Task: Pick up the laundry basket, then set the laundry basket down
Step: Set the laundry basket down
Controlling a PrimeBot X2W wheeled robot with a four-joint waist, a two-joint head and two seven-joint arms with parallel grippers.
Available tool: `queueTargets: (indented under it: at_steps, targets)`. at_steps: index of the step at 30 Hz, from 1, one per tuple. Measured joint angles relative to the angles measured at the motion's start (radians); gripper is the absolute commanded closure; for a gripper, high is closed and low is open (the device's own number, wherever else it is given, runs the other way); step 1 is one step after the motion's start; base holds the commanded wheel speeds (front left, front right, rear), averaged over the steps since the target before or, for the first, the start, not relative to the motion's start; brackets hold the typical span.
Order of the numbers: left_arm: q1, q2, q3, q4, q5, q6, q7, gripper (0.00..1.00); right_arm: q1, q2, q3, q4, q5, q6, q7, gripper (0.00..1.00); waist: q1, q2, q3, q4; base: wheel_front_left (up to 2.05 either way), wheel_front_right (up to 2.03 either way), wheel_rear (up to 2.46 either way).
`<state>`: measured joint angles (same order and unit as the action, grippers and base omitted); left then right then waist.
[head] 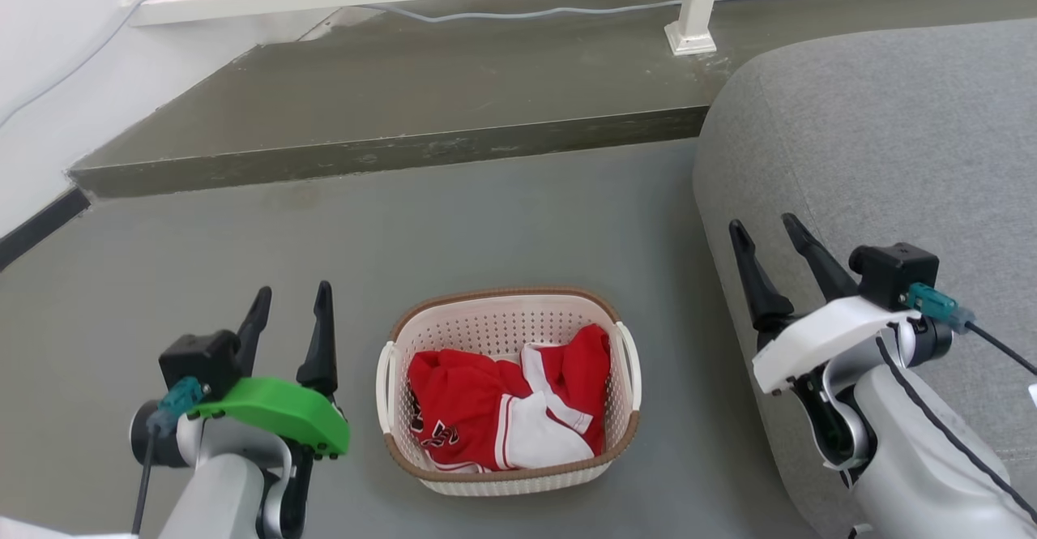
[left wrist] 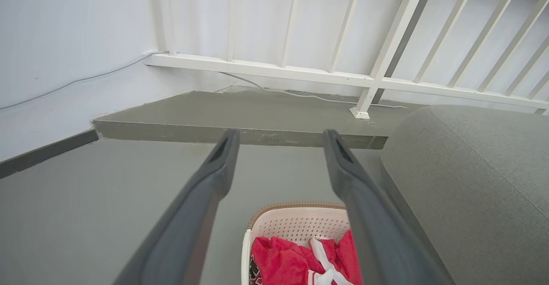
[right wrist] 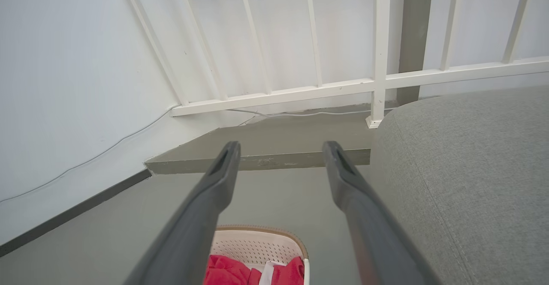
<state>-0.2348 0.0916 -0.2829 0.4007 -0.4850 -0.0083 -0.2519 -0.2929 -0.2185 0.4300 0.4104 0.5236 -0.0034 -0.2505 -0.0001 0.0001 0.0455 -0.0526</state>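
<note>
Green plastic [head: 275,413] is covering the left arm, low on the left side. The left jaws are standing open and holding nothing. Their dark fingers [head: 322,336] are pointing away from the robot, just beside the basket but not touching it.

The laundry basket [head: 494,324] is sitting on the grey floor [head: 486,215], in the middle, between the two arms. Red and white clothes [head: 486,409] are lying inside it. A white loop handle [head: 384,389] is sticking out on each side.

The right jaws are also standing open and empty. They are hanging further from the basket, near the grey sofa [head: 875,134].

I think the robot is just getting ready for the pick-up; no lifting is happening yet. Next, both arms are probably going to need to go down and inward, so each pair of jaws is closing on one handle. Both sides are going to need to rise together, or the basket may be tipping.
</note>
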Motion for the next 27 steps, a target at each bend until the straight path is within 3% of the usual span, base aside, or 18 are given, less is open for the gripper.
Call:
queueTargets:
  at_steps: [27]
  targets:
    - [0.093,-0.019,0.05,-0.099,0.071,0.0,0.0,0.0,0.118,0.004,-0.067,-0.111,-0.057,-0.016,0.0,0.0,0.0,0.0,0.004,0.005,0.0,0.0,0.0]
